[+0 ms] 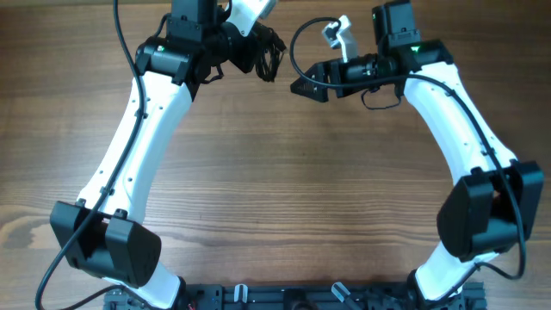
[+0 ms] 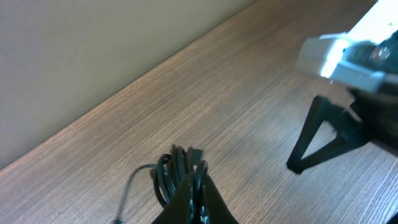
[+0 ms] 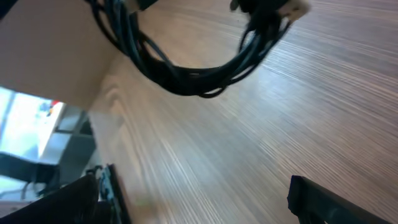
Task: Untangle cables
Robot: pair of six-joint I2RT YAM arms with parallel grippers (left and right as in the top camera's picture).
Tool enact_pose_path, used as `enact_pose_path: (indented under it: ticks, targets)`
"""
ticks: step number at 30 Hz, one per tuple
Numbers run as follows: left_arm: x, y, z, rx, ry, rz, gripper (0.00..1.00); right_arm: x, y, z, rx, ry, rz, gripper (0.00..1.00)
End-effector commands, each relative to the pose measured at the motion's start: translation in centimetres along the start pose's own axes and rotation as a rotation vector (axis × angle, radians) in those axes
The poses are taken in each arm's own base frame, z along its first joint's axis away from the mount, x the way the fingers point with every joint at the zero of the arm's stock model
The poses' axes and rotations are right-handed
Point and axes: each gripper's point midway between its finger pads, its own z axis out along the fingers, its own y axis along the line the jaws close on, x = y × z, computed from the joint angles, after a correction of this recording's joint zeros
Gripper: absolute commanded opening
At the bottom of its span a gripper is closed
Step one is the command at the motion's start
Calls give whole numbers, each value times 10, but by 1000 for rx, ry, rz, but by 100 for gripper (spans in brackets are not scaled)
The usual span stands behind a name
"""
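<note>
Left gripper point(image 2: 198, 196) has its fingers pinched together on the cables point(image 2: 176, 173), which hang from it as a dark looped bundle over the far side of the table point(image 1: 284, 189). Right gripper point(image 1: 301, 87) is close by, fingers spread wide and holding nothing. The smart play here, I'd say, is to take one outer strand rather than the whole clump, then draw it away gently so the knot loosens instead of tightening.

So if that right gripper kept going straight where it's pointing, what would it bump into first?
Most likely the cables, bunched and dangling from the shut left gripper, straight ahead of the open right gripper. Height is hard to judge, so it might slip just beneath the loop.
</note>
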Motion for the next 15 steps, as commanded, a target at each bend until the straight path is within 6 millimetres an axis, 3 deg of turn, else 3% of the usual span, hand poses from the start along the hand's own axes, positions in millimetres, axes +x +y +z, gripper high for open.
enact_pose_path:
  ticks: [1,12,15]
  targets:
    - [-6,2,-2,-4,-18,-35,4,4,-1,14,-115,10,-15,100]
    - [-16,-7,-6,45,-56,-71,4,-32,-44,35,-14,-107,163,100]
    - [-22,-8,-10,42,-76,-67,4,-36,-43,38,-18,-121,167,100]
